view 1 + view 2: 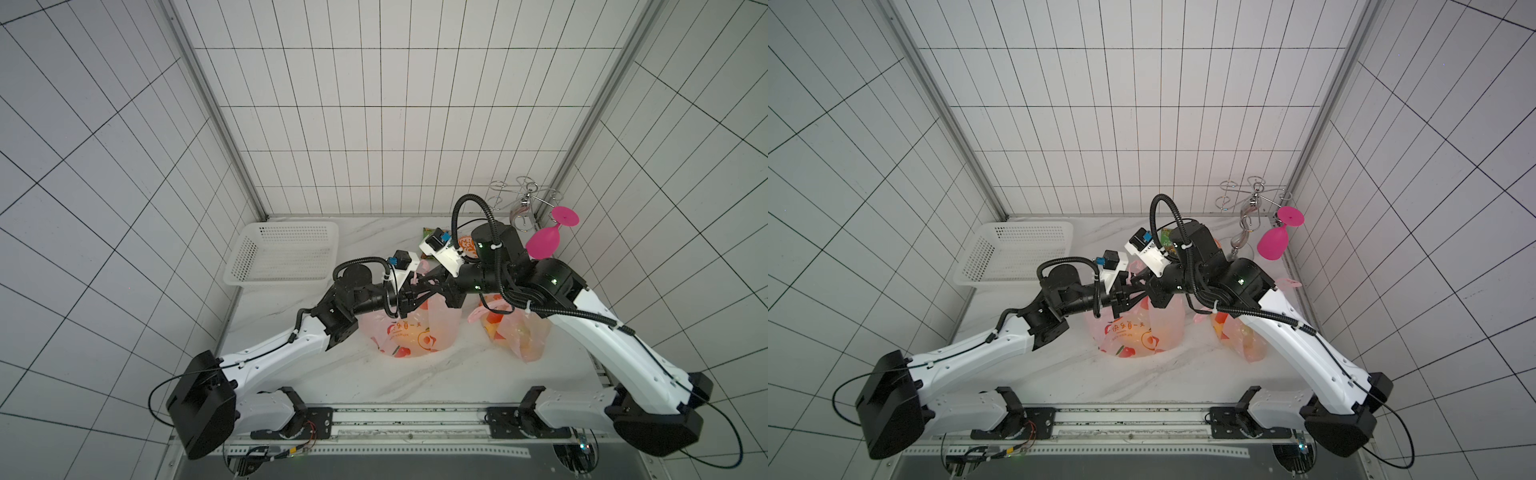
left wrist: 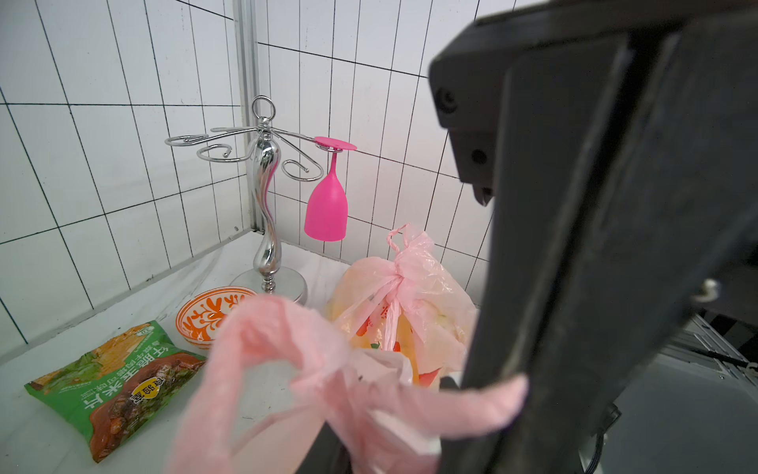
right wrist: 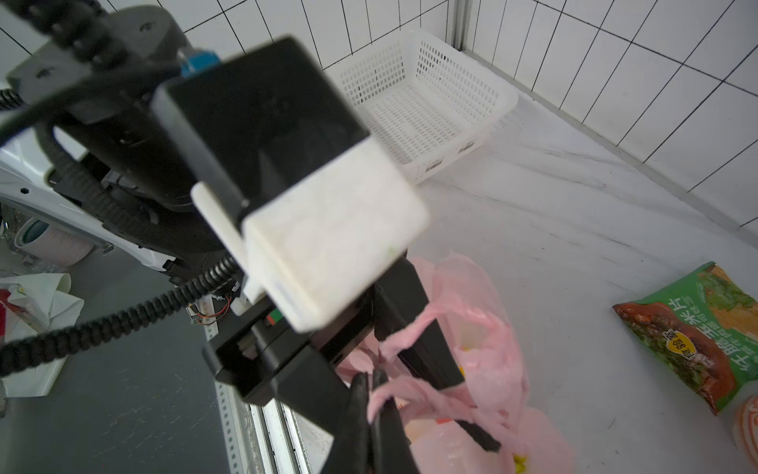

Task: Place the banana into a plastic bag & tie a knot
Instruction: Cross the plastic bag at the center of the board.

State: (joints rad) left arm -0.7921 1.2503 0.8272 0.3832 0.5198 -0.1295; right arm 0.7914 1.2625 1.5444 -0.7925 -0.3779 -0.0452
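- Plastic bag (image 1: 409, 328), pink and printed with fruit, stood on the middle of the counter (image 1: 419, 376), directly under both grippers, with its mouth not yet knotted.
- A patch of yellow showed through the film in the right wrist view; whether that was the banana could not be told.
- The right gripper (image 3: 375, 383) was clamped on a twisted strip of the bag's handle (image 3: 404, 392), above the bag.
- The left gripper (image 1: 426, 294) had its jaws apart, and another pink strip lay across one of its fingers (image 3: 430, 349).
- The two grippers crossed close together over the bag's mouth.
- A second pink bag (image 2: 404, 312), knotted at its top, stood near the first, partly under the right arm.
- A white basket (image 1: 282, 253) sat at the back on the left arm's side.
- A green snack packet (image 2: 119, 381) lay just beside an orange-patterned bowl (image 2: 209, 316).
- Behind them, a chrome rack (image 2: 264, 197) held a pink glass (image 2: 327, 205) hanging upside down.
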